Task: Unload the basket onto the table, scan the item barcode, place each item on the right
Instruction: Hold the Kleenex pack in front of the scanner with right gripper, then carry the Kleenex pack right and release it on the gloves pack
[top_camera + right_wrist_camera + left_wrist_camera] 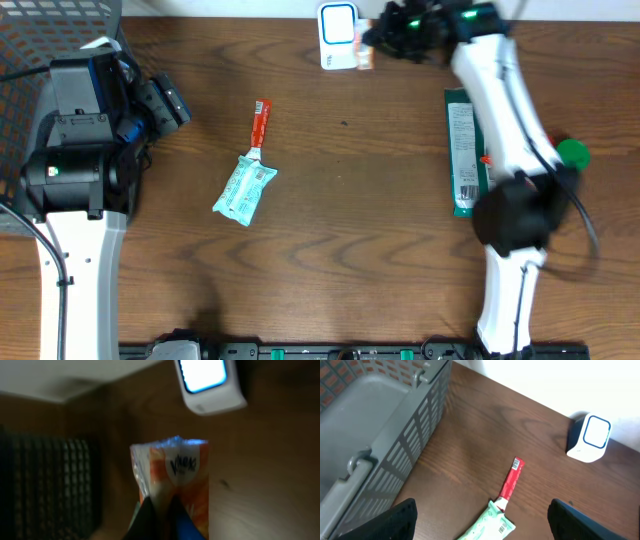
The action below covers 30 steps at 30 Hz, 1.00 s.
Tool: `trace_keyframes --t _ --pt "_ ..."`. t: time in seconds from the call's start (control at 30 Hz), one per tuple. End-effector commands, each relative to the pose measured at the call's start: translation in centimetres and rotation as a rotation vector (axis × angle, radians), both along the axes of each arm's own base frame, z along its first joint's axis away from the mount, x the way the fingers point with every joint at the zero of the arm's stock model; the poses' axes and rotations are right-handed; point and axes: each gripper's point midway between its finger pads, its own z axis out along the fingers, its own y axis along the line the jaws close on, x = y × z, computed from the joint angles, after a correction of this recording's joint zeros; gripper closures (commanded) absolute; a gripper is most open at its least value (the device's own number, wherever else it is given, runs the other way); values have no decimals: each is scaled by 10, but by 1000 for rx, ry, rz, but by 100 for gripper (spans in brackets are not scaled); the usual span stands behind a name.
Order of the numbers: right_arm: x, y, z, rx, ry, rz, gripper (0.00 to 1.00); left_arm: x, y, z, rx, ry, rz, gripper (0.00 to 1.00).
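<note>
An orange-and-white tissue packet (pixel 175 472) is pinched by its lower edge in my right gripper (pixel 162 502), which is shut on it. In the right wrist view the packet is held up just below the white barcode scanner (pixel 207 382), whose window glows blue. From overhead the scanner (pixel 338 30) stands at the table's far edge, with the packet (pixel 365 58) and my right gripper (pixel 378 40) right beside it. My left gripper (pixel 170 100) hovers open and holds nothing at the left, next to the basket.
A grey mesh basket (pixel 40 40) fills the far left corner. A mint-green packet (pixel 245 188) and a red stick pack (pixel 260 125) lie left of centre. A long green box (pixel 462 150) and a round green object (pixel 573 153) lie under the right arm.
</note>
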Motion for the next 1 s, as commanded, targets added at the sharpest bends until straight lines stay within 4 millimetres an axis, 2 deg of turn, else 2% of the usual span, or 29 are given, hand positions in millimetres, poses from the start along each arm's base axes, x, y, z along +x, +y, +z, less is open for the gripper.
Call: trace_keyframes --t 0.0,0.07,0.1,0.23,0.4,0.53,0.6,0.77,0.97 --pt "-37 -47 46 -300 -130 -6 99 0 3 5 8 -11 5 16" --pt "-65 -70 37 -422 -42 -9 99 0 3 5 8 -11 5 16" --pt "-87 -93 23 -543 55 -16 99 0 3 5 8 -11 5 16" --pt "-109 -139 -3 -772 204 -69 99 0 3 5 8 -11 5 16" --pt "-96 -174 -36 -931 231 -159 99 0 3 5 8 -11 5 16" --pt "-75 -185 -77 -945 205 -209 99 0 3 5 8 -11 5 16" --pt "-68 -191 -105 -940 199 -230 99 0 3 5 8 -11 5 16" --pt "-59 -216 -154 -928 178 -308 99 0 3 5 8 -11 5 16" --pt "-64 -239 -189 -938 176 -318 99 0 3 5 8 -11 5 16"
